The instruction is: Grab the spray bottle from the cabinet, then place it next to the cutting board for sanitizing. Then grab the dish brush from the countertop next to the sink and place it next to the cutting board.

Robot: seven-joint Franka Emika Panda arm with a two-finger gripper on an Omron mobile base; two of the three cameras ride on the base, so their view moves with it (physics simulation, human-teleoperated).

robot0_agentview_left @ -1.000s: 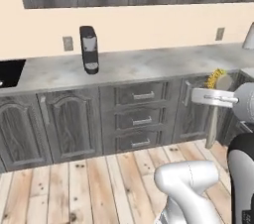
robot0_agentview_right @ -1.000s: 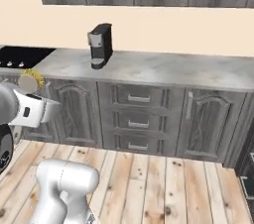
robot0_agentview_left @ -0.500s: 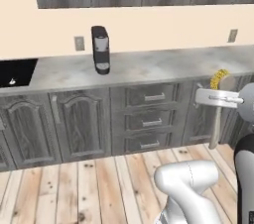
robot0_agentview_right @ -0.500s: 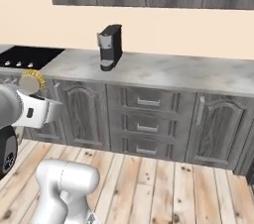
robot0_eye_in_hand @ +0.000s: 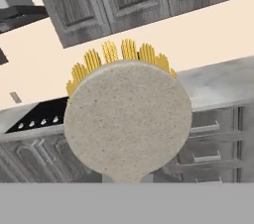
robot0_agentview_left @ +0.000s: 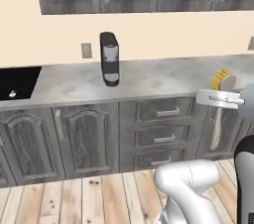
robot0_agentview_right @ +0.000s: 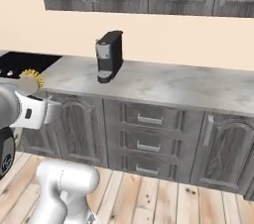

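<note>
Fingers (robot0_agentview_left: 222,100) clenched on one dish brush (robot0_eye_in_hand: 127,119); one coffee machine (robot0_agentview_left: 109,59) on countertop (robot0_agentview_left: 158,77).

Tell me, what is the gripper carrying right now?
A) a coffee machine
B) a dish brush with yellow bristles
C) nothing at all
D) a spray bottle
B: the dish brush sits in the gripper, its round head and yellow bristles close before the hand camera, off the countertop.
</note>
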